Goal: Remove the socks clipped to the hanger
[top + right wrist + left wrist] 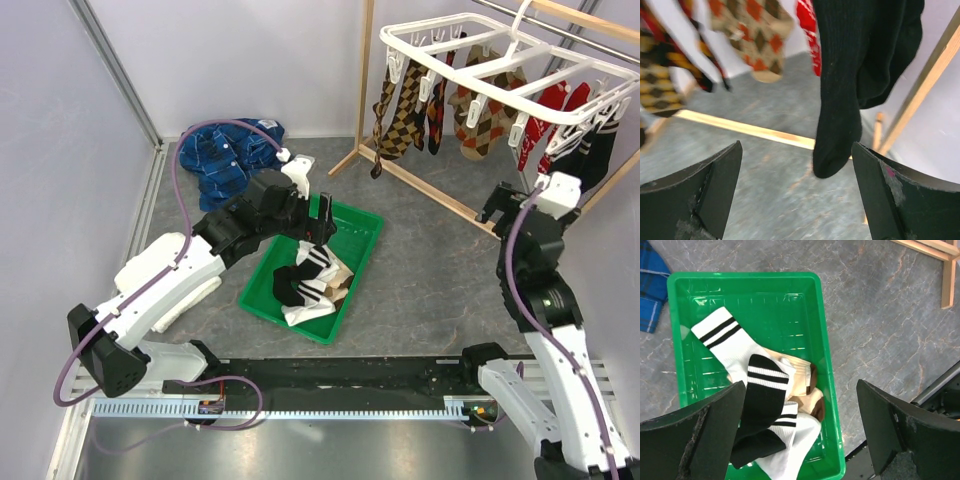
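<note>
Grey tabletop [880,315]; left gripper [800,390] gapes empty over green tray [828,365] (socks [727,340] inside); right gripper [796,150] spread wide, facing black sock [840,100].

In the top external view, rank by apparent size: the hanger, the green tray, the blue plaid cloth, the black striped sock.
1. hanger, though it hangs nearer the camera and is cut by the picture's edge
2. green tray
3. blue plaid cloth
4. black striped sock

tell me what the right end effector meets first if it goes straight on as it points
Probably the black sock hanging just ahead of the right end effector, though depth is unclear.
</note>
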Available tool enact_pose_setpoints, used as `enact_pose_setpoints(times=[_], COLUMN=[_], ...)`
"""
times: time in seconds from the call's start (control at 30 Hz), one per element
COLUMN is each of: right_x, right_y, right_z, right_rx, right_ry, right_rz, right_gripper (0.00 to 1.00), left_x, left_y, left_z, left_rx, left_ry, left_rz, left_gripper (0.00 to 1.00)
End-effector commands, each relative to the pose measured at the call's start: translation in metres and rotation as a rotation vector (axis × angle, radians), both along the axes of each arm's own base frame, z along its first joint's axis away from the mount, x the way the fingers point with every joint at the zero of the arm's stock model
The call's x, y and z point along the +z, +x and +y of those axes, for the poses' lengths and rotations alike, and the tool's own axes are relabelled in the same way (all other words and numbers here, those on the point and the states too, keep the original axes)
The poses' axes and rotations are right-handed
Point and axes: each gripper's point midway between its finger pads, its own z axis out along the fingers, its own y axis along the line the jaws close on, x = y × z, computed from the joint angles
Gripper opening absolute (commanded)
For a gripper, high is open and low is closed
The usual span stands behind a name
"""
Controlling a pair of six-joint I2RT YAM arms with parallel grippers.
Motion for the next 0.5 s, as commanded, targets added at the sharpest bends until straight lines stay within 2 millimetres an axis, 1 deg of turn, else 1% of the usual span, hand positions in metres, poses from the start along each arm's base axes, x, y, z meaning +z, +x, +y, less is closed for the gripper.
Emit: enact_pose_setpoints(times=[0.0,0.03,0.1,0.13,0.17,0.2,0.3,0.37,0.4,0.43,0.47], right_x=[0.002,-0.005,-0.005,-0.011,-0.009,-0.012,-0.017,-0.016,-0.017,-0.018,-0.020], right_y=[0.013,0.018,0.021,0.024,0.027,0.031,0.041,0.043,0.044,0.044,0.046], right_z=[-0.024,-0.026,-0.032,-0.034,-0.036,-0.037,-0.037,-0.038,-0.040,-0.040,-0.040], right_rx=[-0.159,-0.177,-0.227,-0.241,-0.263,-0.269,-0.268,-0.268,-0.279,-0.284,-0.286], right_ry=[-0.067,-0.082,-0.099,-0.119,-0.124,-0.135,-0.167,-0.201,-0.209,-0.208,-0.202], right_rz=[-0.022,0.003,0.000,0.023,0.012,0.024,0.036,0.051,0.057,0.057,0.056], right_gripper=[0.98,0.98,0.98,0.98,0.98,0.98,0.92,0.78,0.66,0.46,0.41], left_x=[0.025,0.027,0.028,0.026,0.028,0.023,0.018,0.018,0.020,0.020,0.021], left_y=[-0.005,-0.007,-0.009,-0.010,-0.009,-0.011,-0.015,-0.017,-0.018,-0.019,-0.019], left_z=[-0.007,-0.008,-0.007,-0.006,-0.007,-0.005,-0.009,-0.012,-0.013,-0.013,-0.014], left_rx=[-0.098,-0.113,-0.124,-0.131,-0.135,-0.141,-0.172,-0.186,-0.192,-0.195,-0.194], left_ry=[-0.018,-0.022,-0.030,-0.025,-0.034,-0.028,-0.036,-0.046,-0.055,-0.058,-0.060], left_rz=[-0.080,-0.087,-0.103,-0.112,-0.131,-0.131,-0.118,-0.110,-0.113,-0.111,-0.112], left_gripper=[0.99,0.99,0.99,0.99,0.99,0.99,0.98,0.97,0.96,0.96,0.96])
